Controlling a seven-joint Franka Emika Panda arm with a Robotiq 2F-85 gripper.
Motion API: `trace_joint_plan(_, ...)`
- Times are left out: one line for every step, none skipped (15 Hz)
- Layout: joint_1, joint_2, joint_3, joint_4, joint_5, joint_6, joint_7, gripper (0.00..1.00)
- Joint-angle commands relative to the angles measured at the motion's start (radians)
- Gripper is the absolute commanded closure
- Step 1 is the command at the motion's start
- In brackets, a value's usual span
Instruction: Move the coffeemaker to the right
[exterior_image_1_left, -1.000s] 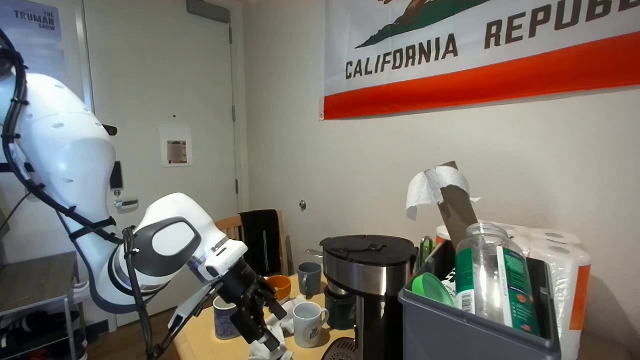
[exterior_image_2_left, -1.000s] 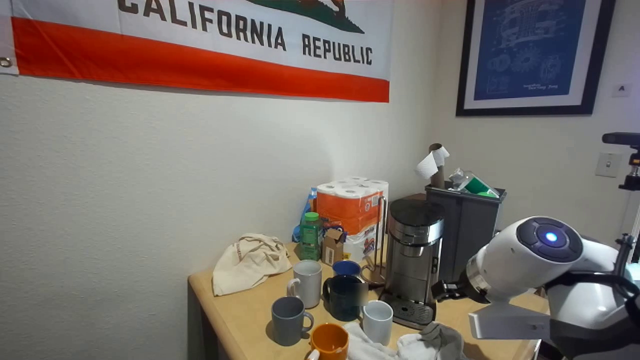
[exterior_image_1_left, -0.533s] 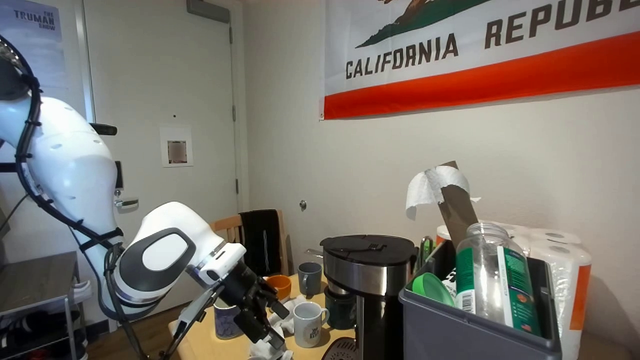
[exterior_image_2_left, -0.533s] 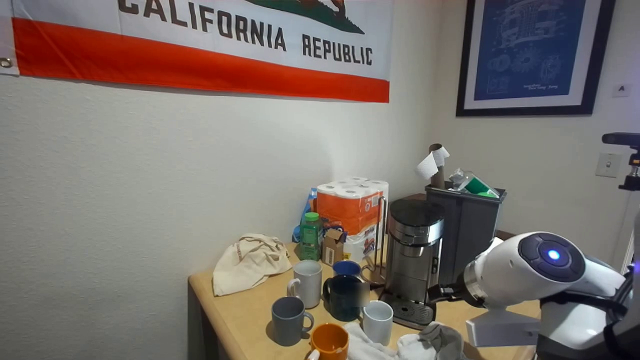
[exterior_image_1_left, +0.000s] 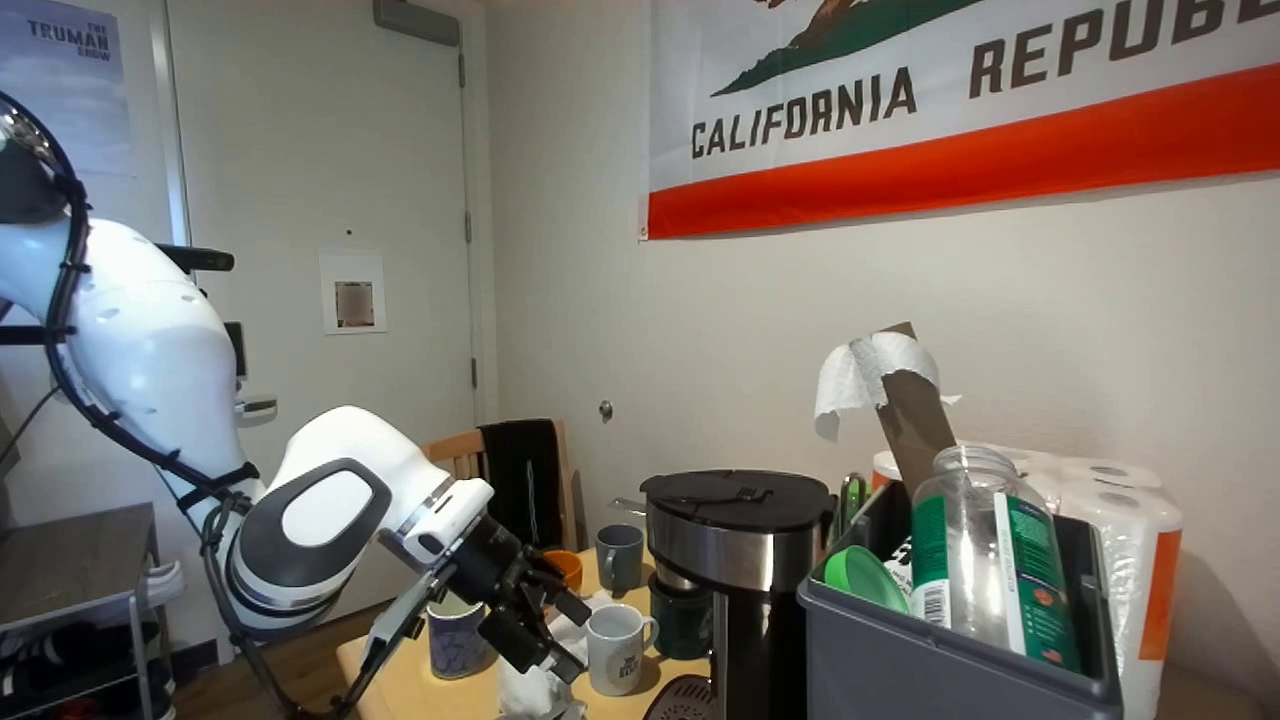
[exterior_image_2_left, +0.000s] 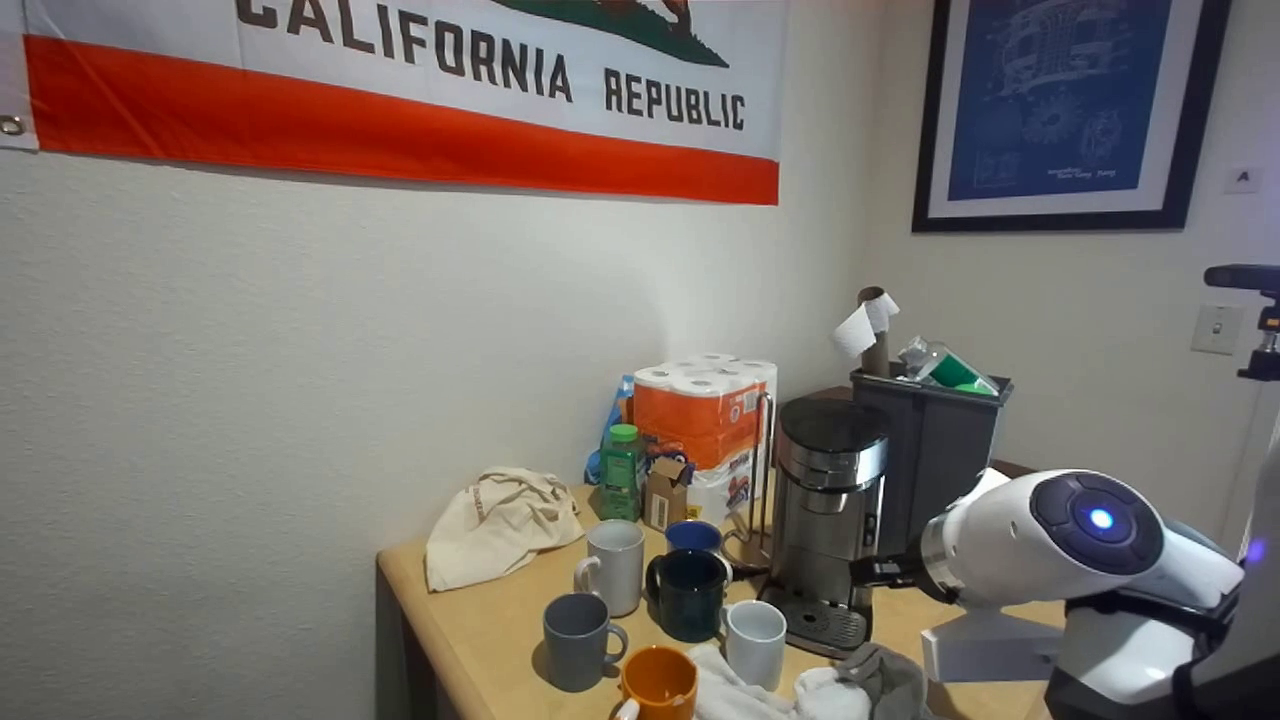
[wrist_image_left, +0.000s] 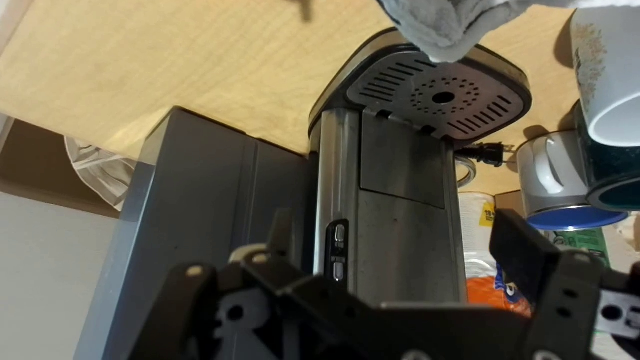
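Presently upright: coffeemaker (exterior_image_2_left: 825, 520) on table (exterior_image_2_left: 490, 640), gripper (wrist_image_left: 394, 230) spread apart

Location of the coffeemaker: it stands upright on the light wood table, black lid (exterior_image_2_left: 832, 425) on top and drip tray (exterior_image_2_left: 815, 622) at the foot. Both exterior views show it. A dark grey bin (exterior_image_2_left: 935, 470) stands just beside it; whether the two touch cannot be determined.

State of the gripper: the wrist view shows the two fingers (wrist_image_left: 522, 255) well apart from each other, with the coffeemaker's body visible in the space between them. In an exterior view a clear gap lies between the fingertips (exterior_image_1_left: 555, 658) and the coffeemaker.

Surroundings: the bin contains a clear jar (exterior_image_1_left: 990, 560) with a green label, a green lid (exterior_image_1_left: 865, 578) and a tilted cardboard tube (exterior_image_1_left: 915, 420) trailing white paper (exterior_image_1_left: 850, 385). On the coffeemaker's opposite side from the bin stand a white mug (exterior_image_2_left: 757, 648), a dark green mug (exterior_image_2_left: 685, 605), a grey mug (exterior_image_2_left: 575, 645) and an orange mug (exterior_image_2_left: 655, 682). A crumpled grey and white cloth (exterior_image_2_left: 885, 678) lies by the front of the drip tray; the wrist view shows it overlapping the tray's edge, contact not verifiable. A black plug (wrist_image_left: 487, 152) lies just beside the tray.
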Motion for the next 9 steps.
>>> trace_joint_plan(0.002, -0.035, 0.006, 0.013, 0.046, 0.031, -0.031, 0.00)
trace_joint_plan(0.003, -0.037, 0.005, 0.016, 0.049, 0.033, -0.032, 0.00)
trace_joint_plan(0.006, -0.039, 0.003, 0.017, 0.051, 0.036, -0.033, 0.00)
trace_joint_plan(0.009, -0.043, 0.002, 0.017, 0.054, 0.041, -0.034, 0.00)
trace_joint_plan(0.010, -0.043, 0.000, 0.017, 0.055, 0.046, -0.036, 0.00)
trace_joint_plan(0.012, -0.042, -0.005, 0.016, 0.055, 0.048, -0.040, 0.00)
trace_joint_plan(0.015, -0.036, -0.012, 0.013, 0.052, 0.054, -0.048, 0.00)
trace_joint_plan(0.015, -0.017, -0.020, 0.010, 0.043, 0.056, -0.062, 0.00)
trace_joint_plan(0.018, 0.026, -0.041, 0.000, 0.015, 0.049, -0.105, 0.00)
